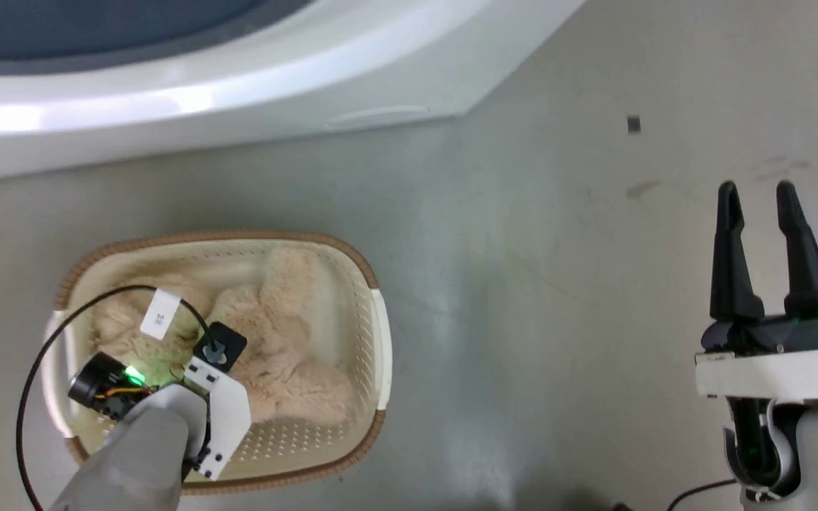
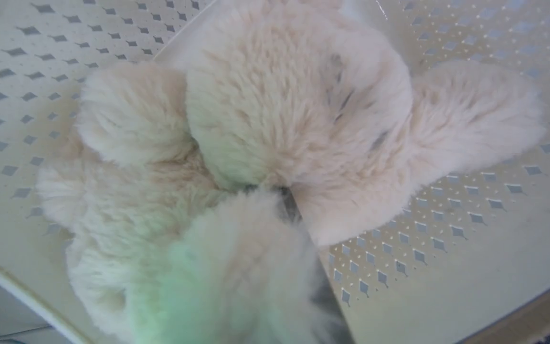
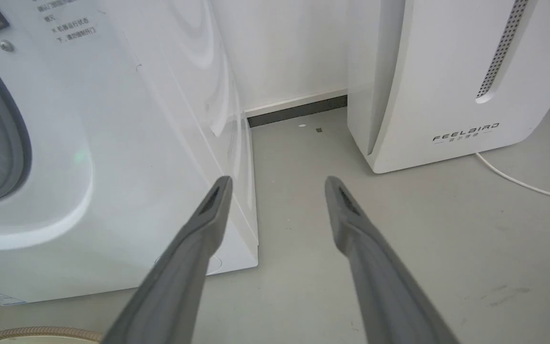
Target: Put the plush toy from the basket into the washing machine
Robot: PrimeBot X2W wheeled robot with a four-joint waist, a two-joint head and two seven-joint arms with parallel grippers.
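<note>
Plush toy [image 2: 299, 110] fur crowding left gripper [image 2: 265, 196] at lower centre of left wrist view, one dark finger [image 2: 325, 291] showing, grip impossible to judge, toy lying in basket [image 1: 379, 341] at head view's lower left, right gripper [image 1: 757, 195] spread empty at right, washing machine [image 1: 238, 92] along top edge

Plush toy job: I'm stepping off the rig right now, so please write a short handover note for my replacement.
Left gripper: down in the basket, sunk into the plush toy's fur; grip cannot be told.
Right gripper: open, empty, above the floor.
Plush toy lies in the basket, on the floor before the washing machine.
Done: left gripper at the toy.
Left: confirm grip, lift toy out, place it in the washing machine.
</note>
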